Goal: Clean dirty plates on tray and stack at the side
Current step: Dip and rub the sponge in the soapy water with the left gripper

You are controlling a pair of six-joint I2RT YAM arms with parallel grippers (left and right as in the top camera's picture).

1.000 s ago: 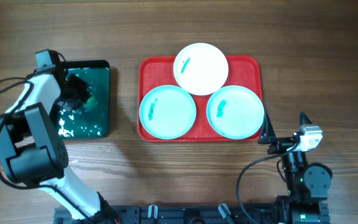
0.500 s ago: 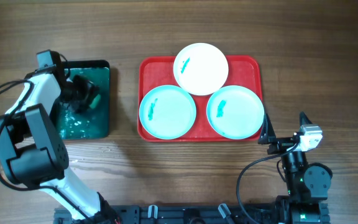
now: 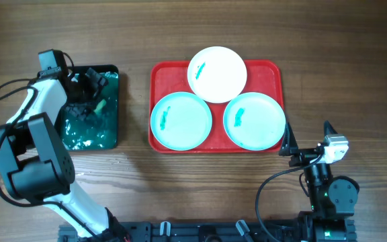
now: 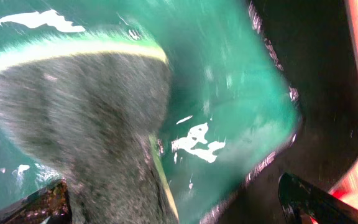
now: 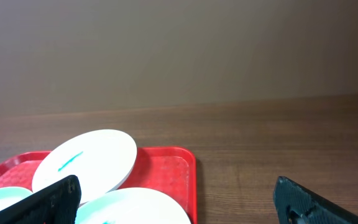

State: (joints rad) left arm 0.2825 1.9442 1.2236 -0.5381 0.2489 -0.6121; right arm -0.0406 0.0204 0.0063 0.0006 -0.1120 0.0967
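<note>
Jaws: stood apart on left gripper, sponge lower left; apart on right gripper.
Grasp: sponge sat off-centre; it needed centring before closing.

Left fingers and right fingers apart

Sponge blurred, cropped btm; turquoise plates cropped btm, R-wrist view.

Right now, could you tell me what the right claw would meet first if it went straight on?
Most likely the wall beyond the far side of the table, ahead of the open right claw; depth is unclear.
</note>
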